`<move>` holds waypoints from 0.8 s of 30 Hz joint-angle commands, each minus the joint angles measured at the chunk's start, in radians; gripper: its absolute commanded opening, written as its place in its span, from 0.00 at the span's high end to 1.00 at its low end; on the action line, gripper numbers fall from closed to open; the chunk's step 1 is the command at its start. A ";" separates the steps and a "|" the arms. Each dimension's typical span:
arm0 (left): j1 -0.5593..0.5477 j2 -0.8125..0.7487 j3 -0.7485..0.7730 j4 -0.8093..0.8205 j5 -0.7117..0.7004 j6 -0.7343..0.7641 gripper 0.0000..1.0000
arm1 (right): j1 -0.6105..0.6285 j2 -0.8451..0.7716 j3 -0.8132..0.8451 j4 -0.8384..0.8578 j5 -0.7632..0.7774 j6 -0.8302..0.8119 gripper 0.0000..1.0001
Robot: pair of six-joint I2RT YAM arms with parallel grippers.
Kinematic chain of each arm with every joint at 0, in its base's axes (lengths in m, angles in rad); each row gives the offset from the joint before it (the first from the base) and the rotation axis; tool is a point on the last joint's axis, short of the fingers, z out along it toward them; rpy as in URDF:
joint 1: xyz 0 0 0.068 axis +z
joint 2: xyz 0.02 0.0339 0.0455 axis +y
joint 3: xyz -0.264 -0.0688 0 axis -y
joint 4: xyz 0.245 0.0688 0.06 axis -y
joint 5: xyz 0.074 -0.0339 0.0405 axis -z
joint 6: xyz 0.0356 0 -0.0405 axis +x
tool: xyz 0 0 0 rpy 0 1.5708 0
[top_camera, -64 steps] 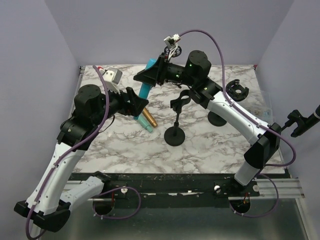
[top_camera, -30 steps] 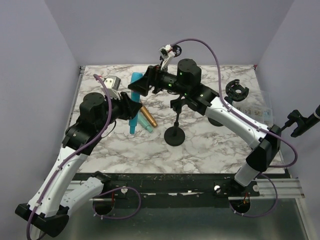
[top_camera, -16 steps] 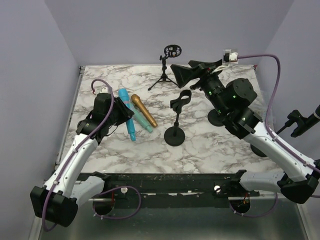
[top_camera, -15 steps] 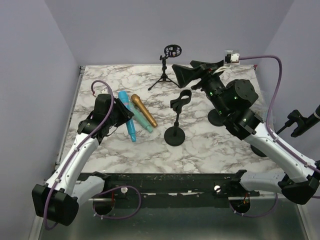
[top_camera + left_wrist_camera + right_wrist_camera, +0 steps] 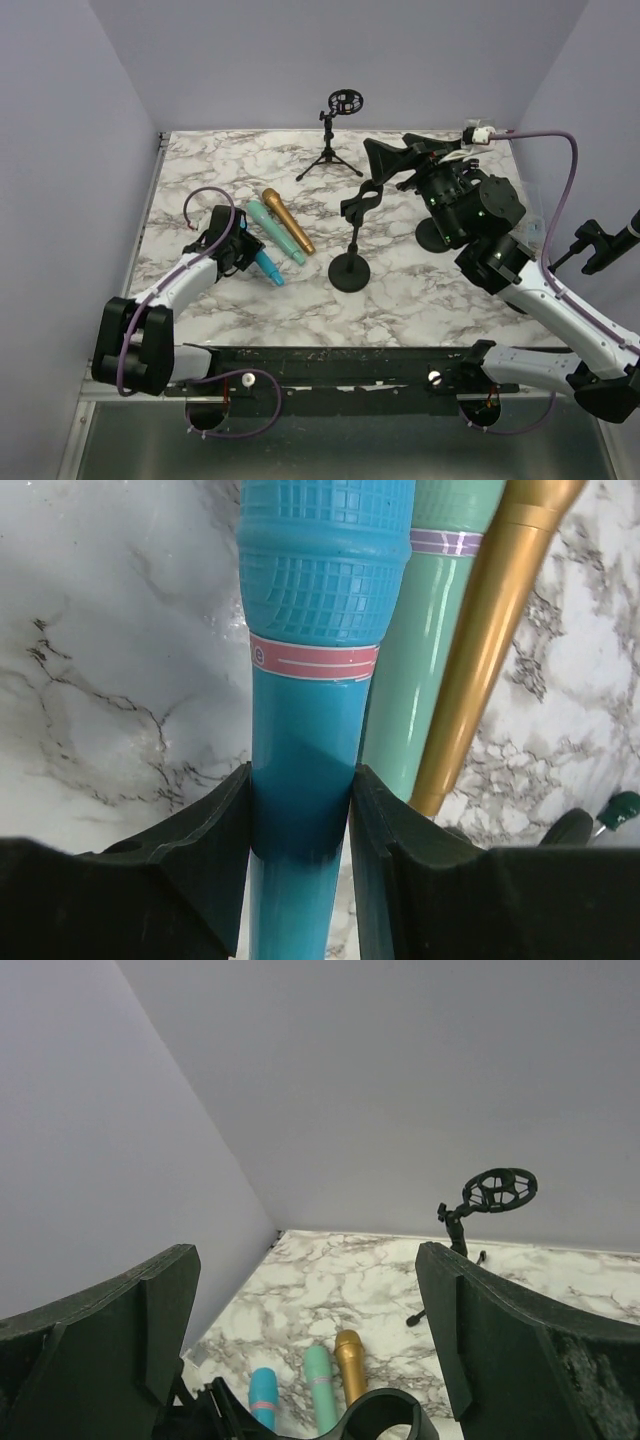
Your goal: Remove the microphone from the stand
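The blue microphone (image 5: 264, 264) lies low over the marble table (image 5: 200, 170), beside a green microphone (image 5: 276, 233) and a gold one (image 5: 289, 221). My left gripper (image 5: 243, 256) is shut on its handle; in the left wrist view both fingers (image 5: 215, 825) press the blue microphone (image 5: 315, 630). The black stand (image 5: 352, 238) is upright at mid-table, its clip (image 5: 362, 197) empty. My right gripper (image 5: 397, 152) hangs open, high and right of the clip. In the right wrist view the right gripper (image 5: 305, 1270) holds nothing and the clip (image 5: 385, 1415) is at the bottom edge.
A small tripod stand with a ring mount (image 5: 340, 108) is at the back of the table, also the tripod (image 5: 490, 1195). A second round base (image 5: 434, 238) sits under my right arm. A black clamp (image 5: 598, 245) is off the table's right side. Lavender walls enclose the table.
My left arm has come down and toward the near left, carrying the blue microphone to the table beside the green and gold ones. My right arm has pulled back to the right, now open after letting go of the microphone.
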 commanded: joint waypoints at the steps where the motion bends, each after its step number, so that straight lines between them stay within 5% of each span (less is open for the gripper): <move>1: 0.019 0.111 0.018 0.120 -0.023 -0.065 1.00 | 0.004 -0.034 -0.021 -0.007 0.060 -0.036 0.02; 4: 0.021 0.163 0.041 0.123 -0.033 -0.069 0.98 | 0.004 -0.042 -0.034 -0.013 0.074 -0.047 0.02; 20: 0.026 0.218 0.062 0.133 -0.027 -0.052 0.37 | 0.004 -0.024 -0.056 -0.004 0.093 -0.065 0.02; 24: 0.030 0.215 0.055 0.145 0.002 -0.053 0.36 | 0.004 -0.018 -0.058 -0.002 0.097 -0.066 0.02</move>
